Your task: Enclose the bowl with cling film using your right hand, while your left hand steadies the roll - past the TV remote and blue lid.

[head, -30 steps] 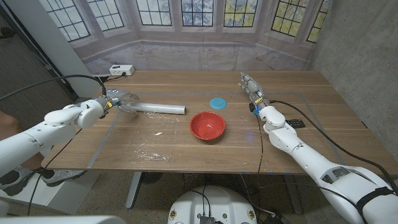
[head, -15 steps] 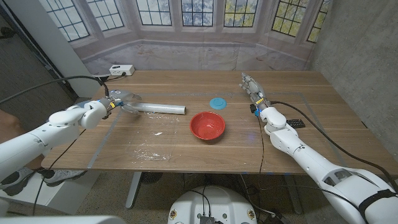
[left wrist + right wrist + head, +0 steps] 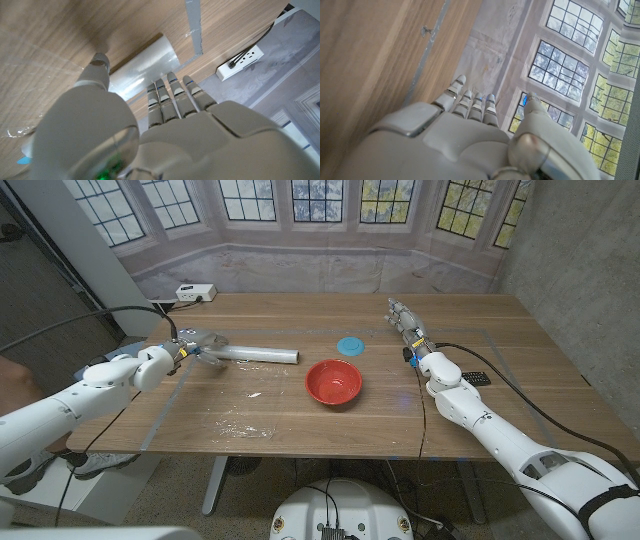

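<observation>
At the table's left side, left hand (image 3: 196, 345) sits at the end of the cling film roll (image 3: 256, 355), contact unclear, probably just touching. Right hand (image 3: 405, 323) hangs with fingers extended and holds nothing, well apart from the red bowl (image 3: 334, 382). Some film pulled out on the table; bowl uncovered.

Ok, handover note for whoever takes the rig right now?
Left hand: at the roll's near end, fingers over it; grip not clear.
Right hand: empty, fingers straight, raised at the table's right side, away from everything.
Bowl: mid-table, uncovered. Lid just behind it; remote by the right forearm.
Done: nothing on the bowl.
Left: pull the film over the bowl.
</observation>
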You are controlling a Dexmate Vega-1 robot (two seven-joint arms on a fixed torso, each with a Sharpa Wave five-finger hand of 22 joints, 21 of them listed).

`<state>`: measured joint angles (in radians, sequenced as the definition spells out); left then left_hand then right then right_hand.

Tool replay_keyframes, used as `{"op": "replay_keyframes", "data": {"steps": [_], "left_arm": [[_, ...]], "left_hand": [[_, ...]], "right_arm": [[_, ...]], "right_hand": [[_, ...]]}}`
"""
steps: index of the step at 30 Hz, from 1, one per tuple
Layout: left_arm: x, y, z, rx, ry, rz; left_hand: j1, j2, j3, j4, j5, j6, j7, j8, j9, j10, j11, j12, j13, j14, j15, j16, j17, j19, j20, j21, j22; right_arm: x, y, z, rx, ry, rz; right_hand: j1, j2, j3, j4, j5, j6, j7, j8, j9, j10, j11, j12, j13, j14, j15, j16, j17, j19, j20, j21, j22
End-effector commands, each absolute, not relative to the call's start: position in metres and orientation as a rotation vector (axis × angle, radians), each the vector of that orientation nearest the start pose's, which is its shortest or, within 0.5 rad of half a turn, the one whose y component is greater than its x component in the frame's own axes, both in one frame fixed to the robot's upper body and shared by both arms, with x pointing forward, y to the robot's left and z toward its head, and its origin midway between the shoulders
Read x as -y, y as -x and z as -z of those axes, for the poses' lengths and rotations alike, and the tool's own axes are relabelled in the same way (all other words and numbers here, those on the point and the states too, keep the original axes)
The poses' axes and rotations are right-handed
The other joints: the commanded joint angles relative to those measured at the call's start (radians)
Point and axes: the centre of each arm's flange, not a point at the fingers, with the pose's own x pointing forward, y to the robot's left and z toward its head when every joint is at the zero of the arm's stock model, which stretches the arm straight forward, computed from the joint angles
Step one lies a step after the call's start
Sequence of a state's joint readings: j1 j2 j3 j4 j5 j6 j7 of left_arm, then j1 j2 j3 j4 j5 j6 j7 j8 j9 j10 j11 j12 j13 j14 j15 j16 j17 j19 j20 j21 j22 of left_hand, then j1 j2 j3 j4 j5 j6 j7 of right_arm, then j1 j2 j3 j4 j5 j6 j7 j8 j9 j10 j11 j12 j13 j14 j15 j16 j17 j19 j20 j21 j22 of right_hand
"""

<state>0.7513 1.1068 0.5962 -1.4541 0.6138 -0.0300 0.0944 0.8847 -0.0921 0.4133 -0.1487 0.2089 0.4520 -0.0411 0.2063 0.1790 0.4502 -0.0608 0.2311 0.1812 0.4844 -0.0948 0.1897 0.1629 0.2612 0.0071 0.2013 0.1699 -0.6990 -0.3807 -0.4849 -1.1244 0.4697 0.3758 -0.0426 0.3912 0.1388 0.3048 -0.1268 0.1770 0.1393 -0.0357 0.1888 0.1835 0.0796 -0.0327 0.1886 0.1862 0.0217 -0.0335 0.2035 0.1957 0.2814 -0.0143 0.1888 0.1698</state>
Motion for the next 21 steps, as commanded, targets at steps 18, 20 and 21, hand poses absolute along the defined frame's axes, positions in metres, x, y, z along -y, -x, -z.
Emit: {"op": "replay_keyframes", "data": {"steps": [18,20,21], "left_arm": [[-0.426,-0.636,-0.002,0.443,-1.789,-0.156],[-0.425,-0.636,-0.002,0.445,-1.787,-0.155],[-0.425,-0.636,-0.002,0.446,-1.788,-0.156]], "left_hand": [[0.027,0.012,-0.001,-0.002,-0.004,0.038,0.0,-0.001,0.006,0.054,-0.015,-0.003,0.002,0.081,-0.023,0.01,0.003,0.042,-0.008,0.007,0.003],[0.031,0.014,0.001,-0.003,-0.004,0.046,0.0,0.0,0.006,0.067,-0.016,-0.001,0.002,0.097,-0.029,0.011,0.003,0.047,-0.011,0.007,0.003],[0.031,0.015,0.002,-0.003,-0.004,0.058,0.0,0.003,0.006,0.075,-0.021,-0.001,0.002,0.109,-0.032,0.012,0.004,0.05,-0.013,0.006,0.003]], "right_arm": [[0.222,-0.675,0.014,0.639,0.074,-0.195],[0.222,-0.676,0.015,0.638,0.073,-0.195],[0.223,-0.676,0.015,0.637,0.072,-0.196]], "right_hand": [[0.009,0.005,0.001,-0.005,0.004,0.012,0.002,0.005,0.002,0.011,0.002,0.005,0.003,0.003,-0.036,0.003,0.0,0.004,0.012,0.005,0.003],[0.009,0.005,0.001,-0.005,0.004,0.012,0.002,0.005,0.002,0.012,0.002,0.005,0.003,0.003,-0.035,0.003,0.0,0.004,0.011,0.005,0.003],[0.009,0.005,0.001,-0.005,0.004,0.012,0.001,0.005,0.002,0.011,0.002,0.005,0.003,0.003,-0.035,0.003,0.0,0.004,0.011,0.005,0.003]]}}
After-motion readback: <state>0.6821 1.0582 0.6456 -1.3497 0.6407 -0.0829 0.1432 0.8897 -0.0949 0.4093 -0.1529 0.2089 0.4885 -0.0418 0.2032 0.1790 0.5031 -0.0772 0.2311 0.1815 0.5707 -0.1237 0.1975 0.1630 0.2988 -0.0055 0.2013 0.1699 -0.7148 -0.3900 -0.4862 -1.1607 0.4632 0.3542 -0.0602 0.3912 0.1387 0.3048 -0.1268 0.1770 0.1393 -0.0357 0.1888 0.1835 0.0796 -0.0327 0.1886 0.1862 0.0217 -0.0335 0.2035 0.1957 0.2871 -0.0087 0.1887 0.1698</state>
